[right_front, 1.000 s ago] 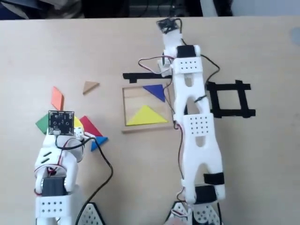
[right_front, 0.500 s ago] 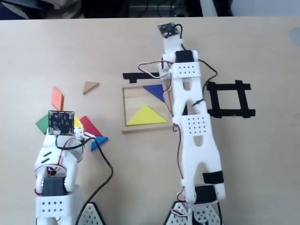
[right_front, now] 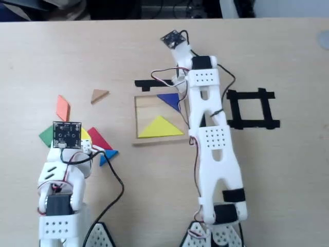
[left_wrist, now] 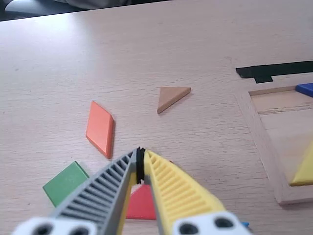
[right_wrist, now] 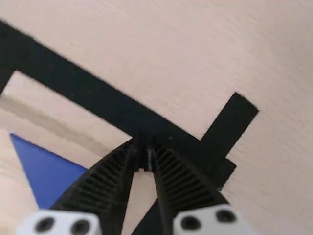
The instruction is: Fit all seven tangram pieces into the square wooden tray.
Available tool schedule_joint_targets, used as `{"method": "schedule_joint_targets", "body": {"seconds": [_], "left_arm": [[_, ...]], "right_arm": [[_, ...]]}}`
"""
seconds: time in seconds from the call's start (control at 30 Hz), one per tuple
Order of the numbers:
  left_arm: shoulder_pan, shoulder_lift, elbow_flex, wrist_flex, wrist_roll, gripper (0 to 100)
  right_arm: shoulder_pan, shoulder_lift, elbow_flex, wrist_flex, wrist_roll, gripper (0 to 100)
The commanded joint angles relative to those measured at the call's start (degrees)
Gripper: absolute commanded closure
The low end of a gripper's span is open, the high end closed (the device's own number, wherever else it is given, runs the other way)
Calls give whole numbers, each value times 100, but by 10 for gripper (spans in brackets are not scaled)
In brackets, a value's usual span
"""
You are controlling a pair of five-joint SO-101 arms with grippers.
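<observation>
Near the middle of the worktop (right_front: 288, 175) lies the square wooden tray (right_front: 149, 140). It holds two pieces: a blue triangle (right_front: 170, 101) in its 1 o'clock corner and a yellow triangle (right_front: 160, 127) along its 6 o'clock edge. The other five lie loose on the tray's 9 o'clock side. A tan triangle (right_front: 98, 95) is near it, and an orange slanted piece (right_front: 62, 107) is farther out. A green square (right_front: 47, 136), a red triangle (right_front: 98, 139) and a small blue triangle (right_front: 109, 154) sit towards 8 o'clock.

The left claw (left_wrist: 140, 154) is closed and empty. It hangs over the red triangle, with the green square and the orange piece close by.

The right claw (right_wrist: 143, 156) is also closed on nothing. It sits above the black tape strip (right_front: 149, 84) by the tray's 12 o'clock edge, just beyond the blue triangle. A black tape square (right_front: 249, 124) lies at the tray's 3 o'clock.
</observation>
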Motion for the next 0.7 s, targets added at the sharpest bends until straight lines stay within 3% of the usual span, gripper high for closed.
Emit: {"method": "schedule_joint_targets", "body": {"seconds": [0.0,0.2,0.4,0.67], "left_arm": [[66,-70,92,-141,-18,970],[31,-70,92,-141,-18,970],[57,-70,92,-141,-18,970],[57,-70,92,-141,-18,970]], "right_arm": [[-378,-13,-48,941,677,988],[-501,-13,-813,1248,501,988],[-185,-31,-840,1204,501,988],[-457,-22,-831,818,-255,988]]}}
